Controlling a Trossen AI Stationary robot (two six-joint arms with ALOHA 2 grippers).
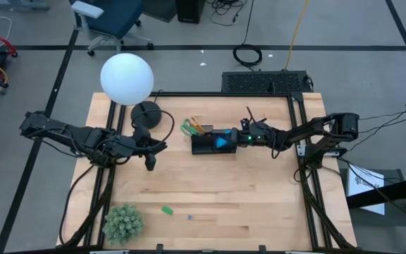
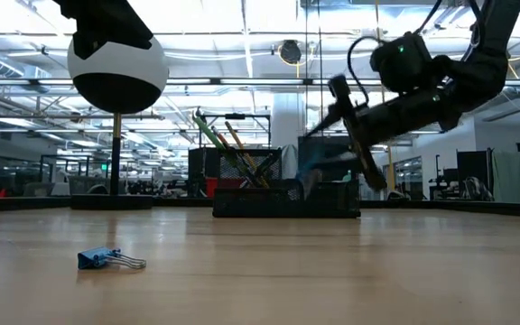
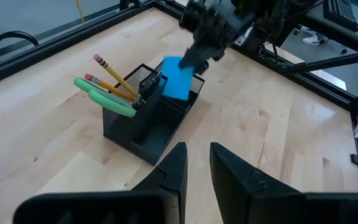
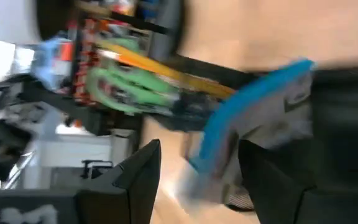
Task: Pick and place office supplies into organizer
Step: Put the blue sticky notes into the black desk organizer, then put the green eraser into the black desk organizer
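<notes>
The black organizer [image 1: 204,147] [image 3: 148,124] stands mid-table. Green-handled scissors [image 3: 101,96] and two orange-yellow pencils [image 3: 114,78] stick up out of its left end. The blue note pad [image 1: 220,141] [image 3: 178,78] stands tilted in its right part. My right gripper [image 1: 240,135] [image 4: 197,155] is open just above that part, and the pad's upper end [image 4: 260,99] shows between its fingers. My left gripper [image 1: 150,162] [image 3: 197,165] hovers left of the organizer with a narrow gap and holds nothing. A green eraser [image 1: 166,209] and a small blue clip [image 1: 189,216] [image 2: 106,259] lie near the near edge. My right gripper comes at the note pad slanting down from the table's right, its fingers on either side of the pad's upper corner [image 3: 188,62]. The right wrist view is blurred, so I cannot tell whether a finger touches the pad. The pad's lower end sits inside the organizer.
The white globe lamp [image 1: 127,79] and its round black base [image 1: 146,111] stand at the far left, close behind my left arm. A fuzzy green plant ball [image 1: 123,222] sits at the near left corner. Bare wood lies between the organizer and the near edge.
</notes>
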